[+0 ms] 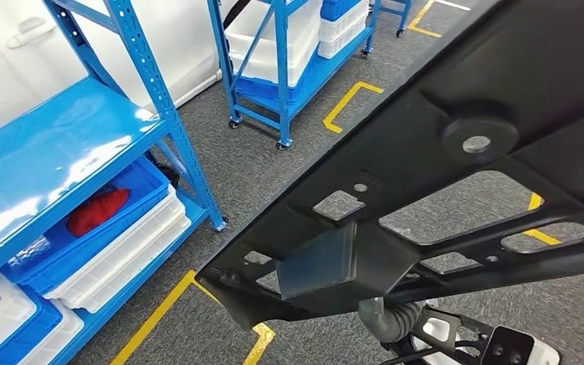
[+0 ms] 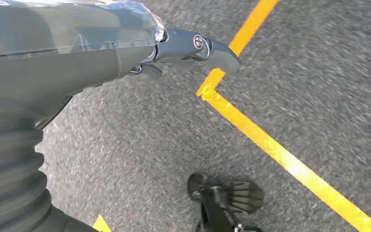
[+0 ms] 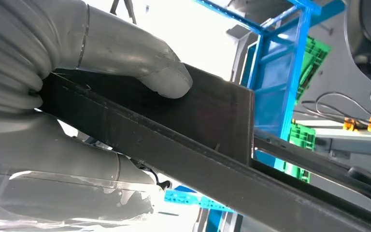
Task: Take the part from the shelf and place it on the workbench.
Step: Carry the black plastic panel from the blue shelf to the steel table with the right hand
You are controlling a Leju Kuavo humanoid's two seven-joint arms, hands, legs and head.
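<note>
A large flat black part [image 1: 426, 152] with several cut-outs is held up close to my head camera and covers most of the right side of the head view. My right hand [image 3: 77, 72] grips one edge of this part [image 3: 212, 116], thumb [image 3: 164, 72] pressed on a flat black tab and the other fingers beneath the rail. A grey ribbed wrist [image 1: 384, 319] shows under the part's lower edge. My left hand [image 2: 125, 53] hangs over the grey floor, a dark finger [image 2: 207, 48] stretched out, holding nothing.
A blue shelf [image 1: 61, 152] on the left carries blue and white bins and a red item [image 1: 97, 211]. A wheeled blue rack [image 1: 281, 68] with white crates stands farther back. Yellow lines [image 1: 347, 103] mark the grey floor. Green crates [image 3: 314, 58] sit behind blue racking.
</note>
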